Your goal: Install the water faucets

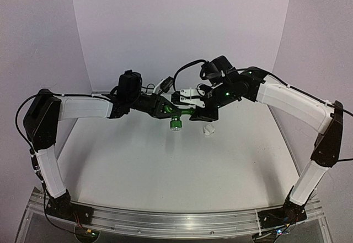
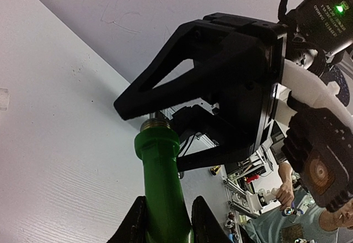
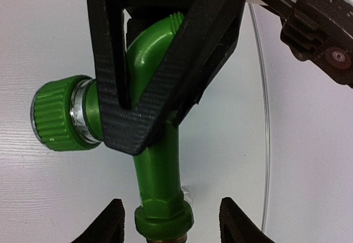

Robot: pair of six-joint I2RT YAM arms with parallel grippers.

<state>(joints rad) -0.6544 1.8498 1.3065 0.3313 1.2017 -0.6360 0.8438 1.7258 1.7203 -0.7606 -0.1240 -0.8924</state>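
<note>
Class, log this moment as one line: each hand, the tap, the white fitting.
left hand: shut on green tap | right hand: open, astride tap's end | white fitting: lying on table, unattached

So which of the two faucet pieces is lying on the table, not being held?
The small white fitting: it sits alone on the table, touched by nothing. The green tap is in the air, clamped in the left gripper.

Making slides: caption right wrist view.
Left end effector holds green plastic T-shaped tap; right end effector open around its end.
</note>
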